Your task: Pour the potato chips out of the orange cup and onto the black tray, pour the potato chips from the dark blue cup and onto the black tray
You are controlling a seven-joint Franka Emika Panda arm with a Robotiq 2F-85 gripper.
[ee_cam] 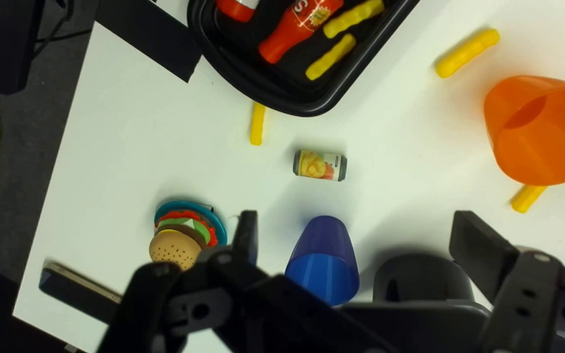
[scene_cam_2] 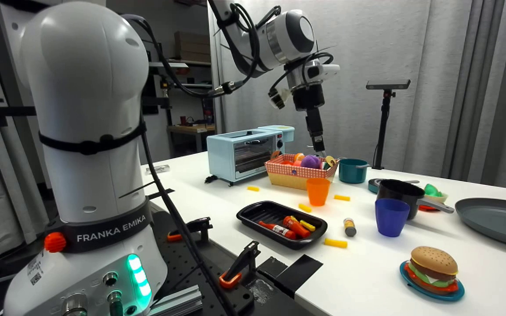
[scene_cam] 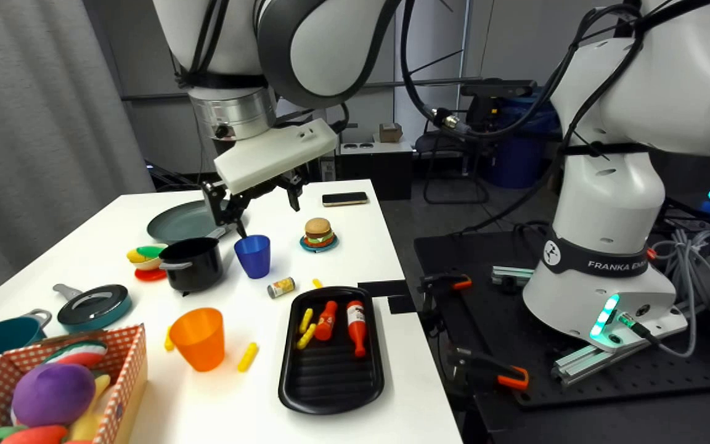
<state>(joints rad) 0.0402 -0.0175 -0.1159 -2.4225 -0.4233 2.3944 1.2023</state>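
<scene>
Jaws stood spread wide, gripping nothing, raised over the white counter (scene_cam: 413,394).

Positions: the small tapered cup of translucent bright orange plastic (scene_cam: 198,339) stood upright on the counter, near the long oblong black tray (scene_cam: 330,385) with rounded ends and a raised rim. The small tapered cup of dark blue plastic (scene_cam: 252,256) also stood upright, just beside the round black pot (scene_cam: 196,271) with a grey handle. In the wrist view no contents showed in the visible part of either cup. Two ridged yellow sticks (scene_cam: 307,333), taken to be the chips, lay in the tray; four more lay on the counter in an exterior view, among them the stick (scene_cam_2: 335,242) just beside the tray's end. Judged: both pours probably done, with pieces off target.

Handling (estimated): both cups seemed light, thin-walled, slightly springy, not fragile, but smooth enough to slip under a weak squeeze; a hard pinch would probably have ovalled the mouth. Best hold: opposite sides of the outer wall, about mid-height, where the flare above should have resisted sliding down. For the dark blue cup, a grip line turned away from the pot seemed wise; the gap there looked narrow.
</scene>
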